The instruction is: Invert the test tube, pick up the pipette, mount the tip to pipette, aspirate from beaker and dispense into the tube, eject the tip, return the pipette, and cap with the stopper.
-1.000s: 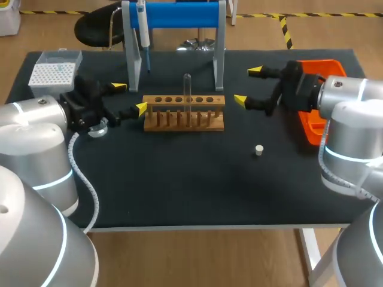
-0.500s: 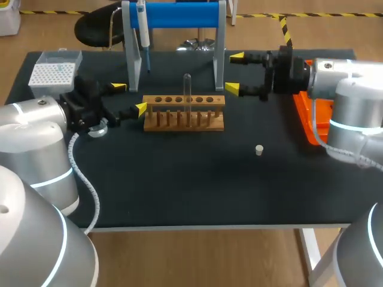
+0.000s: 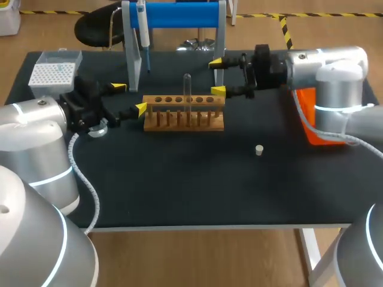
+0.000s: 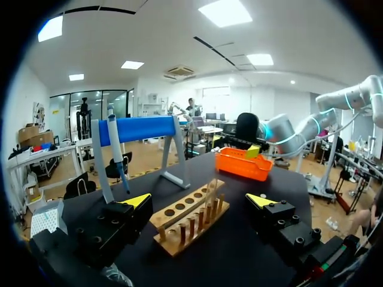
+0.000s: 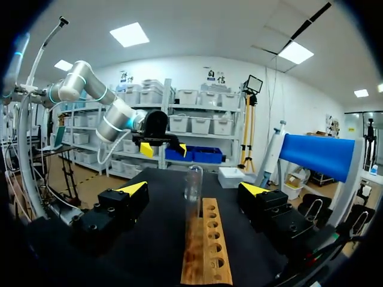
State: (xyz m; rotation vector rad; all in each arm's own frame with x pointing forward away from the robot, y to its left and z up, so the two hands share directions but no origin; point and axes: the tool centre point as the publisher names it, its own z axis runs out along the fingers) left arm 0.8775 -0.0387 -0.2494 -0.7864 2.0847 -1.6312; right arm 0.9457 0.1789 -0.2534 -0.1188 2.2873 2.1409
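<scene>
Our right end effector [image 3: 216, 76] hung open just beside the rack's [image 3: 184, 113] right end. The tube [image 3: 187, 89] stood upright in the rack, ahead of its fingers. Our left end effector [image 3: 130, 98] waited open at the rack's other end.

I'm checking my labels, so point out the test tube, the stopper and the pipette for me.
test tube [image 3: 187, 86]: head view, middle of its clear glass body.
stopper [image 3: 259, 150]: head view, middle of the small white plug.
pipette [image 3: 143, 33]: head view, its white barrel.
</scene>
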